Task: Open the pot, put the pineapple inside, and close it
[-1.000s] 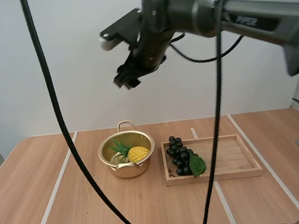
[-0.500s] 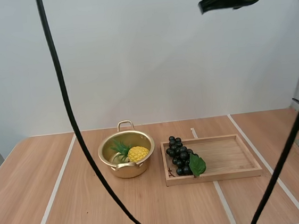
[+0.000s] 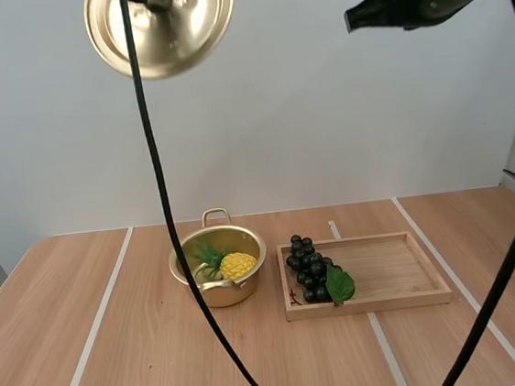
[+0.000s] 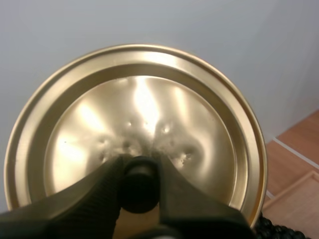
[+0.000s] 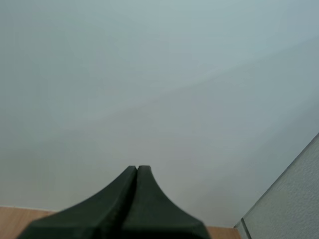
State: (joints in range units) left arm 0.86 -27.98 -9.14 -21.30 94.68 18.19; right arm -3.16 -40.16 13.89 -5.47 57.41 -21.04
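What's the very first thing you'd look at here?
The shiny gold lid, held high above the table by the left gripper pinching its black knob. Below, the open pot has a yellow pineapple inside, with dark grapes on the wooden tray beside it.

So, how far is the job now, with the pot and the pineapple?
Done: the round golden metal pot is open, and the yellow pineapple with green leaves lies inside it. In hand: the left hand is shut on the knob of the round golden lid, high above the table. The right hand is shut on nothing. Left: set the lid on the pot.
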